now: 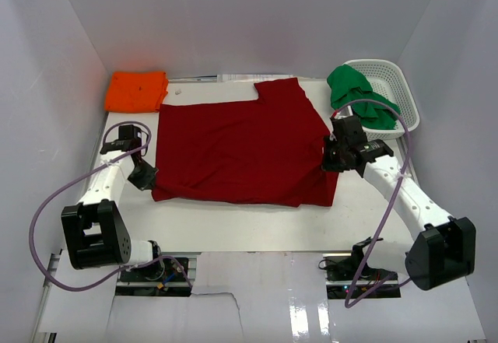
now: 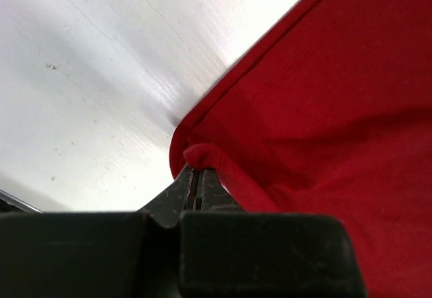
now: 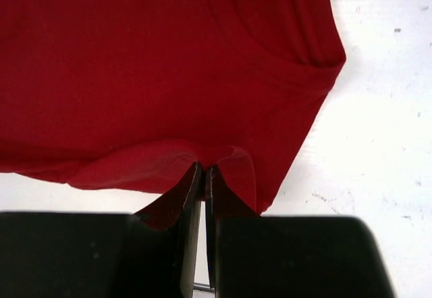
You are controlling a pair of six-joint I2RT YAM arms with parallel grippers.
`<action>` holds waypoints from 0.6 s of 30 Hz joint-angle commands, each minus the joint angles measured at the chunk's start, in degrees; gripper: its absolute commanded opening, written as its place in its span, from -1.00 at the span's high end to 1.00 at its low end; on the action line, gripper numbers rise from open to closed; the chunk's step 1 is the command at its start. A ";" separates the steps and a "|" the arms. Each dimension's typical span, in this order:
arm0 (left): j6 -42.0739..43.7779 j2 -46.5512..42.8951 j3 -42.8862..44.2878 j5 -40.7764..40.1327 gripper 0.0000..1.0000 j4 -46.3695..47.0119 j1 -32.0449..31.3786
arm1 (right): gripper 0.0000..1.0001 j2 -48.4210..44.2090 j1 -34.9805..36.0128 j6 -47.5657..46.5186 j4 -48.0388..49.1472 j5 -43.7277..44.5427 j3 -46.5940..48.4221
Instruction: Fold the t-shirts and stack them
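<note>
Bench (image 1: 233, 230) carries everything. The biggest item is the dark red shirt (image 1: 241, 145), spread flat mid-bench with its long axis running left-right and one sleeve (image 1: 280, 90) sticking out toward the far side. The basket (image 1: 406, 102) sits at the far right with the green shirt (image 1: 354, 90) bunched half in it and spilling over the rim. The orange shirt (image 1: 137, 90) is at the far left, already folded and almost touching the red one. The left end effector (image 1: 149, 176) is closed, pinching the red shirt's left edge toward the near corner. The right end effector (image 1: 330, 161) is also closed, pinching the right edge. Key relation: the shirt spans between the two grips, with most of the cloth lying away from the arm bases. My guess is the next move is a paired lift, carrying the near part over toward the far side. Both arms are equally placed, neither nearer. The top view gives the layout but hides the jaw contact. The left wrist view shows a rolled bit of hem (image 2: 260, 55) caught right at the fingertips. The right wrist view shows the cloth tenting up into closed jaws, with the neckline (image 3: 270, 34) beyond, so the collar end is on the right.
</note>
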 commanded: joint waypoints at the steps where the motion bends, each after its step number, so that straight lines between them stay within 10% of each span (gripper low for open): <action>1: -1.01 0.79 0.37 -1.91 1.00 2.64 0.27 | 0.85 2.36 -0.54 -3.11 3.67 -0.12 5.11; 18: -1.80 7.11 4.40 -3.84 1.00 5.81 0.35 | 0.84 15.55 -0.54 -8.47 4.55 -3.29 18.65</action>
